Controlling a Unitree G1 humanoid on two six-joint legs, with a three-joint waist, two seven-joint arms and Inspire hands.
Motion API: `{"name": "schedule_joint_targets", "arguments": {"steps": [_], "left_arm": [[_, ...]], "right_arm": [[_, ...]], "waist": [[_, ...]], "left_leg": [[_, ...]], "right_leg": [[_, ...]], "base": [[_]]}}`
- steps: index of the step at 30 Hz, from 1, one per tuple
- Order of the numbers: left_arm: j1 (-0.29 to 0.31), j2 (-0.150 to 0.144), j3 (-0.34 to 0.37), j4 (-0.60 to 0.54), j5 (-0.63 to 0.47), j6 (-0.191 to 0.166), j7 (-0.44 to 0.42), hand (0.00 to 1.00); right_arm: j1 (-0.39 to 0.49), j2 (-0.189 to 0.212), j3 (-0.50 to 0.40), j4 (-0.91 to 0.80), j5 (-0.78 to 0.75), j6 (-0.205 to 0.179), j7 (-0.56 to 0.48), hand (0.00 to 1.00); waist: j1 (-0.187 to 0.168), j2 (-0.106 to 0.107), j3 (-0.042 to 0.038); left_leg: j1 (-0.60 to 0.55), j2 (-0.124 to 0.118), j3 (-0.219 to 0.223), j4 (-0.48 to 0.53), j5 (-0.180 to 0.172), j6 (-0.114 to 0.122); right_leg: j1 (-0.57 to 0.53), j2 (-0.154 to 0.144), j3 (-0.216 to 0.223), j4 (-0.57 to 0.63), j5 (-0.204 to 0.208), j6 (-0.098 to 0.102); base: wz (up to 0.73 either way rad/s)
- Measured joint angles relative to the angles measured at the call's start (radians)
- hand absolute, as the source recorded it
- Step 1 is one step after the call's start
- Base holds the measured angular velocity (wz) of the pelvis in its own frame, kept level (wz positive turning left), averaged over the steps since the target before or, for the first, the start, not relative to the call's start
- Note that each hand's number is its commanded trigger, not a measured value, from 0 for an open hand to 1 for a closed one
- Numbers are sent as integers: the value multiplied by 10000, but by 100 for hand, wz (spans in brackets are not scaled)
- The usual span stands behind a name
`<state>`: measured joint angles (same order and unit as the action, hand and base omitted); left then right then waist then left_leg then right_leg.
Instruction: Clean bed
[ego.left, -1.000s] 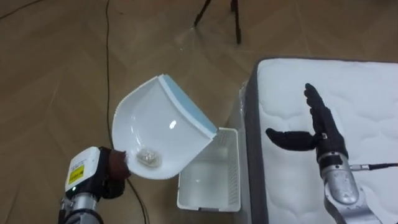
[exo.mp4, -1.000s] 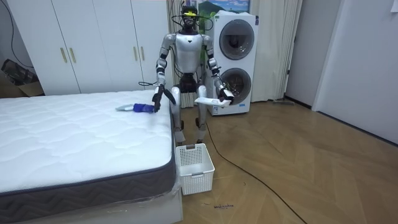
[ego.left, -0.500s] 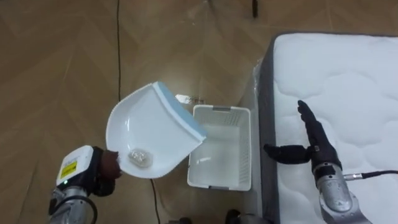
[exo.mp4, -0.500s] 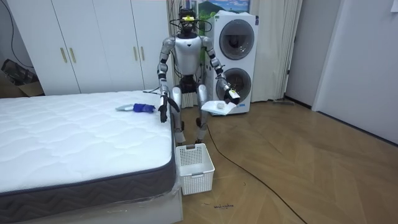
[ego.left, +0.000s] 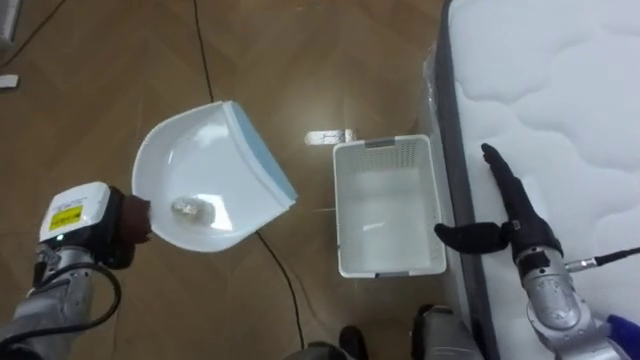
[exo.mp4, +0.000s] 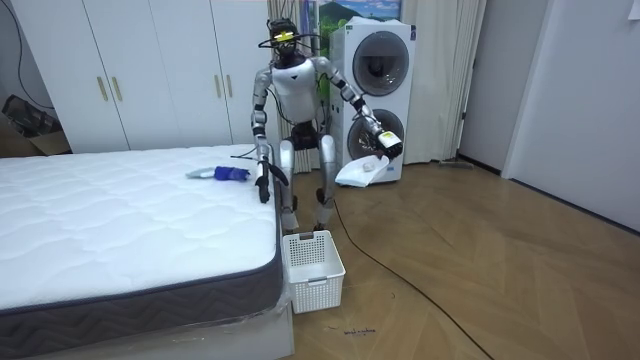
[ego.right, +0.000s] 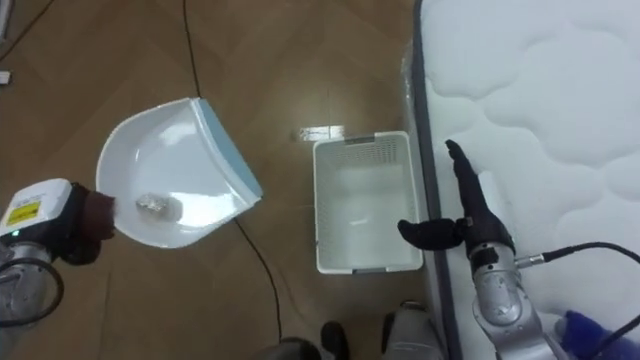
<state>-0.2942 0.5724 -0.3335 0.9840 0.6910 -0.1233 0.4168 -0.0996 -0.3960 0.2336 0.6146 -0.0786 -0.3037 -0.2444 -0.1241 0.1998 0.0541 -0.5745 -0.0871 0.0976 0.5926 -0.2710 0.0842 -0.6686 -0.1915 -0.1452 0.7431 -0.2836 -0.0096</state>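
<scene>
Now the dustpan (ego.left: 190, 165) is held out over bare wooden floor (ego.left: 300, 70) on the robot's left, well apart from the basket (ego.left: 346, 215). A second ago its blue-edged lip was seen at the basket's rim. In the room view the left arm is seen swung outward and higher, toward the washer stack (exo.mp4: 378, 90), with the pan tilted at its end. The left hand (ego.left: 128, 222) is wrapped around the dustpan's handle. A small pale crumpled scrap (ego.left: 188, 208) is still lying in the back of the pan, not in the basket. The whole head view is also shifted, so the basket's new place in it is put down to the camera. The right hand (ego.left: 512, 232) is kept with fingers straight and thumb spread, and is now seen over the mattress (ego.left: 560, 90) edge, just beside the basket. It was further in on the bed before. The basket is seen upright on the floor against the bed side, between the two hands. A small white strip (ego.left: 328, 137) is noted on the floor just beyond the basket's far rim. A blue object (exo.mp4: 228, 173) is seen on the mattress near the robot's right hand. White wardrobes (exo.mp4: 130, 70) are seen behind the bed.
</scene>
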Motion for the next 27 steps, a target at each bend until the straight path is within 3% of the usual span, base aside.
{"name": "schedule_joint_targets", "arguments": {"steps": [6,10,14,18,24,27], "left_arm": [[-101,228,-587,-216,602,342,-443,100],[-648,433,-1369,-241,674,756,-1108,100],[-1071,436,-1918,-269,676,850,-1370,100],[-1341,436,-2111,-284,680,850,-1568,100],[-1739,436,-2239,-353,678,853,-1719,100],[-1739,436,-2239,-346,681,874,-1766,100]], "right_arm": [[0,-221,33,-142,-49,-35,174,0],[11,-304,229,-465,-19,116,189,0],[-12,-308,318,-724,-16,144,194,0],[-247,-306,570,-749,-43,130,214,0],[-285,-313,574,-783,-35,70,243,0],[-287,-323,559,-781,-50,-40,260,0]], "waist": [[-322,368,-19],[-644,374,-11],[-710,371,-8],[-943,513,63],[-946,619,114],[-1003,766,184]], "left_leg": [[155,-133,217,-250,65,35],[123,-44,931,-298,83,101],[74,73,1397,-333,73,134],[79,86,1499,-408,72,132],[84,111,1619,-464,72,132],[91,120,1651,-495,72,132]], "right_leg": [[-21,-194,64,118,-168,68],[-193,-381,87,403,-377,92],[-408,-370,279,528,-412,81],[-499,-330,392,523,-414,77],[-582,-272,515,514,-414,77],[-613,-203,567,525,-413,77]], "base": [[5],[12],[-7],[-7],[-6],[-4]]}}
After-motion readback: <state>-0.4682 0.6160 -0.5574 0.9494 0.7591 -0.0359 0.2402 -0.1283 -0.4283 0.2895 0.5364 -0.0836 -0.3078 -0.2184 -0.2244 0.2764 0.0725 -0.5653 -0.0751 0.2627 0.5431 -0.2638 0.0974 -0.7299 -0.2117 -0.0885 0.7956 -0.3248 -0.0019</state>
